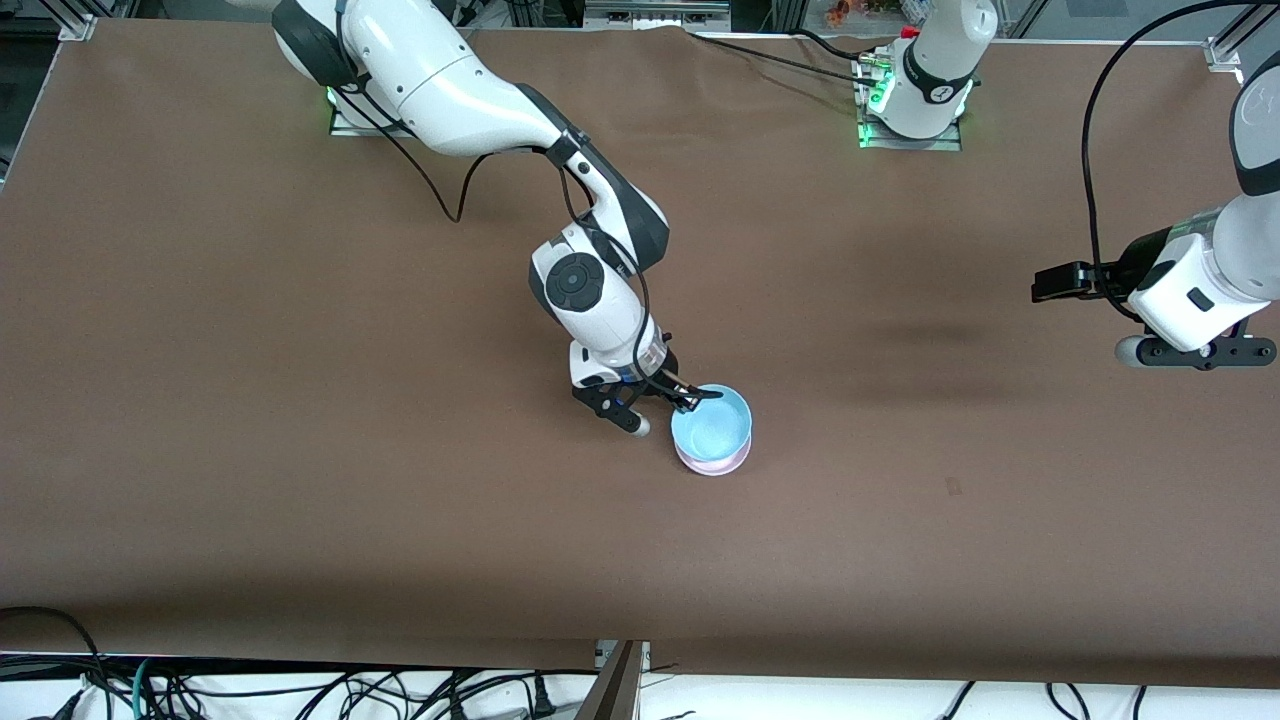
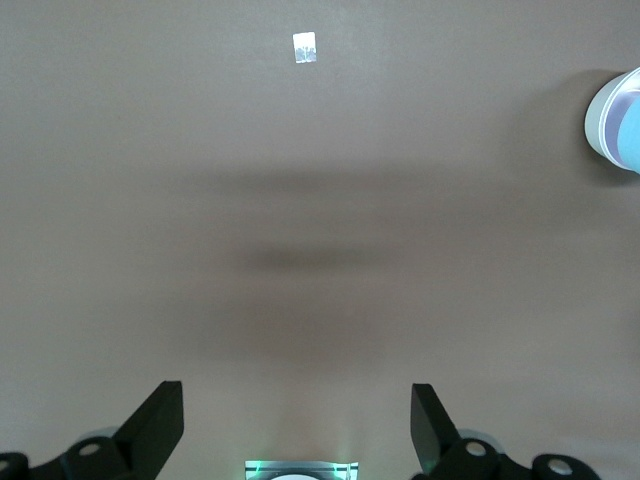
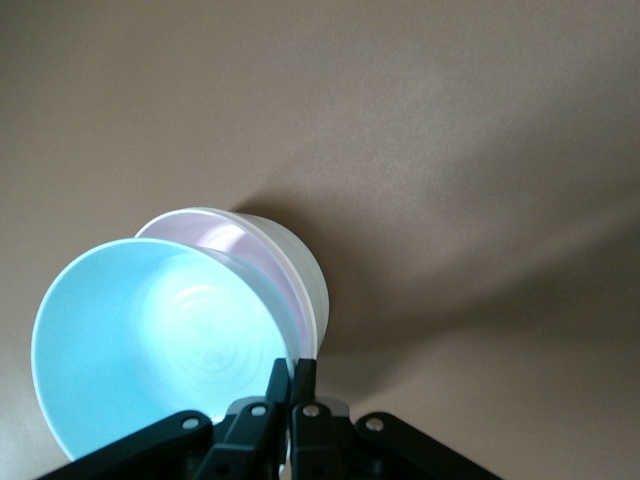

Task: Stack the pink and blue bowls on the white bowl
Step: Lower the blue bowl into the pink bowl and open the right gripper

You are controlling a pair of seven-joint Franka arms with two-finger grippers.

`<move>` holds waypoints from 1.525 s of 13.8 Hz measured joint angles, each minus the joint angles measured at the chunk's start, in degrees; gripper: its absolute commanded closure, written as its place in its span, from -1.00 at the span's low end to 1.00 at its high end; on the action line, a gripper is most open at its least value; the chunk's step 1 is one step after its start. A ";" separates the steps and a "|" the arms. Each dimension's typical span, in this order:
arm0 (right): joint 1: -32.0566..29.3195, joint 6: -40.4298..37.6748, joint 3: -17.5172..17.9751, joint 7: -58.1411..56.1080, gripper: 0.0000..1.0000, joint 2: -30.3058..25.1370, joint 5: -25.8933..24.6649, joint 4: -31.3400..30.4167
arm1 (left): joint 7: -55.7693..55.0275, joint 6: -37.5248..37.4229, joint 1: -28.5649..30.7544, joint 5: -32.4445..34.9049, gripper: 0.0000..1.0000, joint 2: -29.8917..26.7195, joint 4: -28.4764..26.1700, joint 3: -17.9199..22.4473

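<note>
Pinching the blue bowl (image 1: 711, 426) by its rim, my right gripper (image 1: 690, 397) holds it tilted over the pink bowl (image 1: 712, 464) mid-tabletop (image 1: 300, 450); my left gripper (image 2: 297, 425) waits open, unobstructed.

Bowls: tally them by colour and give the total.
blue bowl: 1, its rim pinched in the right gripper, over the pink bowl
pink bowl: 1, in the white bowl
white bowl: 1
Total: 3
The left gripper waits open over bare table.

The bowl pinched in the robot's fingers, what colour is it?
Light sky blue bowl, seen best in the right wrist view.
</note>
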 measured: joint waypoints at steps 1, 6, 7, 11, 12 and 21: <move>0.00 0.00 -0.06 0.00 1.00 0.00 -1.21 0.01 | 0.00 0.00 0.00 0.00 -1.00 0.02 0.00 -0.01; 0.70 0.16 -0.11 0.01 1.00 1.07 -4.18 0.06 | 0.00 0.00 0.00 0.00 -1.00 0.08 0.02 -0.01; 0.82 0.18 -0.15 0.01 1.00 1.10 -4.21 0.20 | 0.00 0.00 0.00 0.00 -1.00 0.08 0.02 -0.01; 0.86 0.15 -0.27 0.00 1.00 1.12 -6.27 0.61 | 0.00 0.00 0.00 0.00 -1.00 0.08 0.02 -0.01; 0.86 0.13 -0.29 0.00 1.00 1.13 -7.19 0.61 | 0.00 0.00 0.00 0.00 -1.00 0.08 0.02 -0.01; 0.87 -1.60 -0.43 0.00 -0.35 1.13 -7.99 0.97 | 0.00 0.00 0.04 0.00 -1.00 0.08 0.02 -0.01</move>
